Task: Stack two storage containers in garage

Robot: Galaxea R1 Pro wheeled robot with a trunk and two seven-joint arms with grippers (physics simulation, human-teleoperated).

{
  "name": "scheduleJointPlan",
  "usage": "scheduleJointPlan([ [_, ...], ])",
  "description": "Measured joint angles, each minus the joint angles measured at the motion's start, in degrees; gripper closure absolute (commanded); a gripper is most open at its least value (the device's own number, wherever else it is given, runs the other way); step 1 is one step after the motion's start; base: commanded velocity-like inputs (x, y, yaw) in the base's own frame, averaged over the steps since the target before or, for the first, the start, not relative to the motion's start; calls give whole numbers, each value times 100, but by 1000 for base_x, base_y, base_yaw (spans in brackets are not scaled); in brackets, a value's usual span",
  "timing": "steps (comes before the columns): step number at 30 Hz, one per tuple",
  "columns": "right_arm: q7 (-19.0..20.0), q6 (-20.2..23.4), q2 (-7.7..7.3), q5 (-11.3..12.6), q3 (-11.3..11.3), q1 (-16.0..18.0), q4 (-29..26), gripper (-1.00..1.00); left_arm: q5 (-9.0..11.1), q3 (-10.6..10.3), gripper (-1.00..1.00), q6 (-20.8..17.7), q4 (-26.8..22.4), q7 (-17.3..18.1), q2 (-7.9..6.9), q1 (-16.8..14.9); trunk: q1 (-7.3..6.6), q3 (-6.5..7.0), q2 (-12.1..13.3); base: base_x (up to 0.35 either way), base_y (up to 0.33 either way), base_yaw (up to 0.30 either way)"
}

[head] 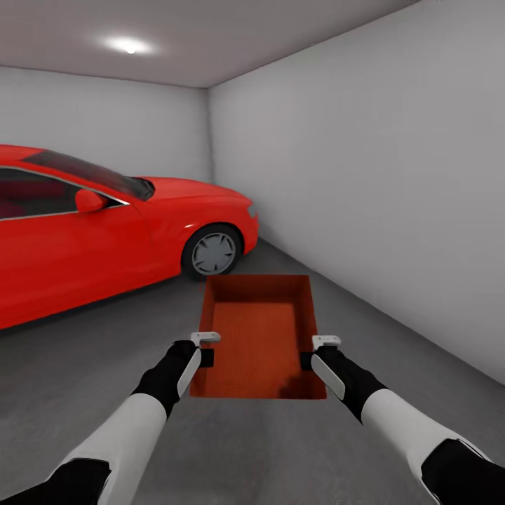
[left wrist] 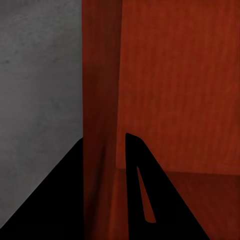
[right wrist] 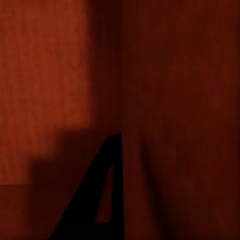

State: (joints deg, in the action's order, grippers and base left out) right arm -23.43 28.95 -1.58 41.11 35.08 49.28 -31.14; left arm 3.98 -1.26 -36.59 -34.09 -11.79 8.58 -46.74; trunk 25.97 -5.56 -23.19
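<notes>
Both arms hold one storage container (head: 259, 344) above the garage floor (head: 105, 365): left gripper (head: 202, 348) and right gripper (head: 315, 351) jaws each clamp a side wall. Red car (head: 105, 231) stands ahead-left.

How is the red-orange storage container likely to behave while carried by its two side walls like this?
The storage container probably stays stiff: its thin walls look straight with the left gripper and right gripper clamped on opposite sides. It is likely light, being lidless and empty. With flat sides it will not roll, but its smooth walls could slip through the jaws if one grip loosens.
</notes>
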Motion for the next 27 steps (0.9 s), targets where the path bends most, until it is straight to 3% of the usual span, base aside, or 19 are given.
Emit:
scheduleJointPlan([
  [27, 3, -1, -2, -1, 2, 0, 0, 100, 11, -4, 100, 2, 1, -7, 0, 0, 0, 0, 0, 0, 0, -285],
])
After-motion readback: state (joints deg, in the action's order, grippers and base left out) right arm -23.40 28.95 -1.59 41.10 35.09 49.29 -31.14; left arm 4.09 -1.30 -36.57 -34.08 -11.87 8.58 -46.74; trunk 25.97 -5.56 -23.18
